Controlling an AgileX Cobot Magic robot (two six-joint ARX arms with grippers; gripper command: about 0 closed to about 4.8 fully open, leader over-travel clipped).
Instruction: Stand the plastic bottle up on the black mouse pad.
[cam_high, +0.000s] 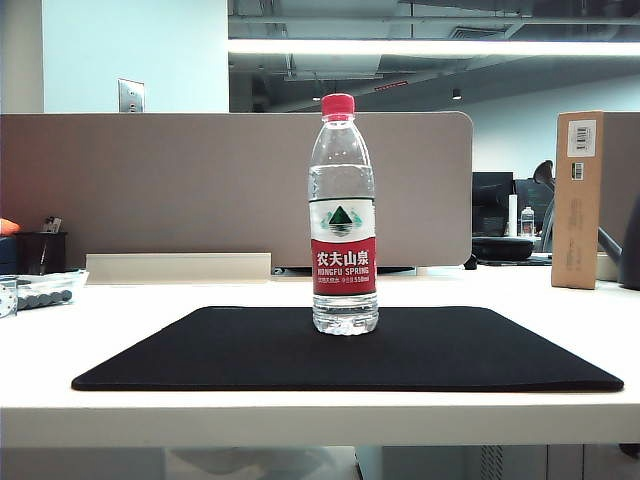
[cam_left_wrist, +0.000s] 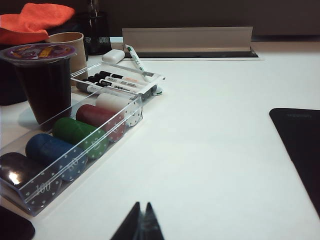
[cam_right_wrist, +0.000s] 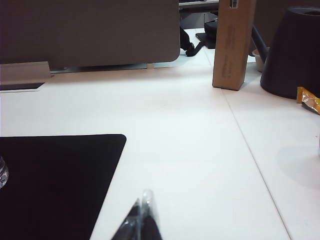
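Note:
The plastic bottle (cam_high: 343, 215), clear with a red cap and a red-and-white label, stands upright on the black mouse pad (cam_high: 200, 355) near its middle. In the right wrist view only a sliver of the bottle's base (cam_right_wrist: 2, 172) shows on the mouse pad (cam_right_wrist: 55, 180). My right gripper (cam_right_wrist: 144, 200) is shut and empty over the white table, just off the pad's edge. My left gripper (cam_left_wrist: 142, 206) is shut and empty over the bare table, with the mouse pad (cam_left_wrist: 300, 145) off to one side. Neither gripper shows in the exterior view.
A clear tray of poker chips (cam_left_wrist: 70, 145), a marker box (cam_left_wrist: 117, 82) and a dark sealed cup (cam_left_wrist: 42, 80) stand near the left gripper. A cardboard box (cam_right_wrist: 232, 42) and a dark rounded object (cam_right_wrist: 292, 50) stand beyond the right gripper. A grey partition (cam_high: 200, 190) closes the back.

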